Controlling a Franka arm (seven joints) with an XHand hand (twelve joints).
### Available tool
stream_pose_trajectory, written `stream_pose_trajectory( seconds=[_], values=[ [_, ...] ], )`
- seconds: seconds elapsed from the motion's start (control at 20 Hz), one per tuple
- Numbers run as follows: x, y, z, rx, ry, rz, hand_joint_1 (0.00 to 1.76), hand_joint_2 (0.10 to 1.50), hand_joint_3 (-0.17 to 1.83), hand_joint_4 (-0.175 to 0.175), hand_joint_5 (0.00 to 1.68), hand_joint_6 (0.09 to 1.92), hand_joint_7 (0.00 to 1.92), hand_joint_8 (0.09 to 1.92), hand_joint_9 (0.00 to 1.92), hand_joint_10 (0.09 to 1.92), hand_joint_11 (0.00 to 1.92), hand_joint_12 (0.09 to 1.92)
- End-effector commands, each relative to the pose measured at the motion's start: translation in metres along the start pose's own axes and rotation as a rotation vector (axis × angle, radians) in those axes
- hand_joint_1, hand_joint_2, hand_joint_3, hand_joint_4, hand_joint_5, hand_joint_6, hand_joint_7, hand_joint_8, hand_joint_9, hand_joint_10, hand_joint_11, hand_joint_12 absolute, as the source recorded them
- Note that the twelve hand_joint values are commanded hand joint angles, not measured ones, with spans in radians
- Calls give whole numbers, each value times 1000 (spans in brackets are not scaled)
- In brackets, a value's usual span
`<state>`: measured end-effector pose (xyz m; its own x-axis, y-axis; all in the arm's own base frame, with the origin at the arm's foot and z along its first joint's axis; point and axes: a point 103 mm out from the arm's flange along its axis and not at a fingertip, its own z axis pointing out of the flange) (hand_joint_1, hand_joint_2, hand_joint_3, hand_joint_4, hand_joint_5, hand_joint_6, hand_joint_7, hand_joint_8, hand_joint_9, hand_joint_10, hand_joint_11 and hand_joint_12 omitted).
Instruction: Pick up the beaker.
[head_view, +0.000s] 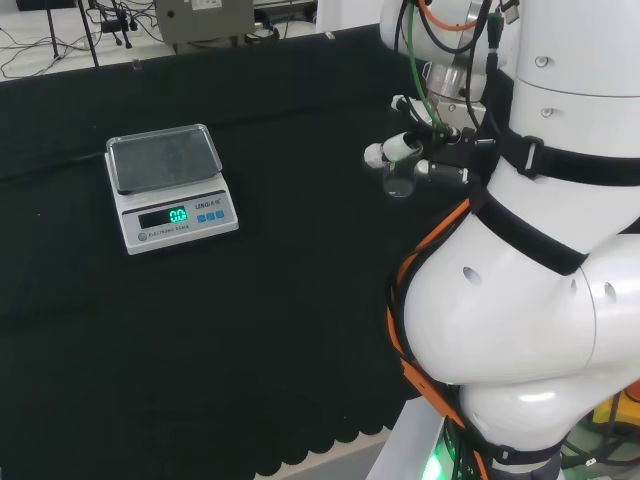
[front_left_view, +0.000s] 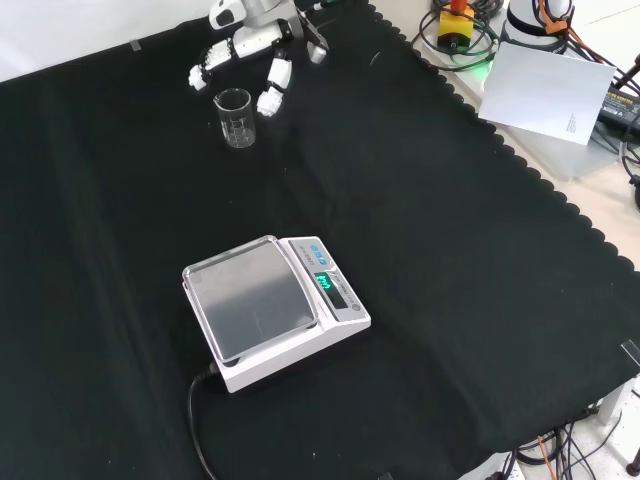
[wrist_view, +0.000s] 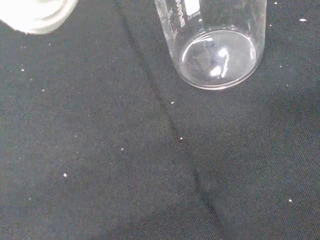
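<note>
Beaker (front_left_view: 236, 117) stands upright and empty on the bench (front_left_view: 430, 250), at eleven o'clock from the scale (front_left_view: 275, 310) in the front view. My hand (front_left_view: 248, 45) hovers just beyond it, fingers (front_left_view: 272, 88) spread, holding nothing.

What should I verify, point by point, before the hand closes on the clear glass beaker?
1. Clear glass beaker upright on the black cloth: ok.
2. Beaker looks empty, bottom clear in the wrist view: ok.
3. Black and white hand open, fingers spread beside the beaker: ok.
4. Fingers on both sides of the beaker: not ok; in the front view it stands at the fingertips, not yet enclosed.
5. White digital scale well apart from the beaker: ok.
6. Any finger touching the glass: cannot tell.
</note>
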<state>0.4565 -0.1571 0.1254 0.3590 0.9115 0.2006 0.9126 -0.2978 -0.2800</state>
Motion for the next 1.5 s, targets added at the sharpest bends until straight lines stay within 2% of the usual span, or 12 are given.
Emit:
stream_pose_trajectory(
  seconds=[0.05,0.5,0.55,0.65,0.7,0.85,0.9,0.95,1.1,1.3,1.4,1.5],
  values=[
    [-5,21,21,28,-31,32,655,691,183,112,0,87,0,151,0,814,0,1050],
    [-23,44,35,46,-35,81,678,699,176,111,0,87,0,152,0,784,0,1024],
    [-23,43,37,24,-40,80,710,707,186,109,7,87,12,170,9,800,0,1048],
    [-19,42,40,-23,-40,69,815,725,261,100,165,87,160,337,165,819,0,1286],
    [-18,42,39,-44,-38,62,873,725,356,95,302,130,268,495,330,797,89,1387],
    [-14,42,38,-100,-32,43,978,721,620,79,478,940,515,883,758,804,549,1363],
    [-12,42,37,-108,-30,39,984,817,567,87,608,1120,588,1029,863,874,702,1321],
    [-10,42,37,-117,-28,36,991,906,487,81,704,1218,644,1156,938,950,826,1279],
    [-7,43,37,-130,-27,29,1027,990,410,15,818,1298,744,1365,1064,1084,1047,1176],
    [-3,44,34,-137,-31,23,1065,954,493,-67,840,1322,798,1436,1122,1120,1172,1095],
    [14,44,41,-143,-48,22,1074,944,512,-86,844,1323,812,1447,1134,1121,1197,1079],
    [14,44,32,-148,-41,16,1077,940,519,-93,846,1322,818,1452,1140,1121,1205,1075]
  ],
)
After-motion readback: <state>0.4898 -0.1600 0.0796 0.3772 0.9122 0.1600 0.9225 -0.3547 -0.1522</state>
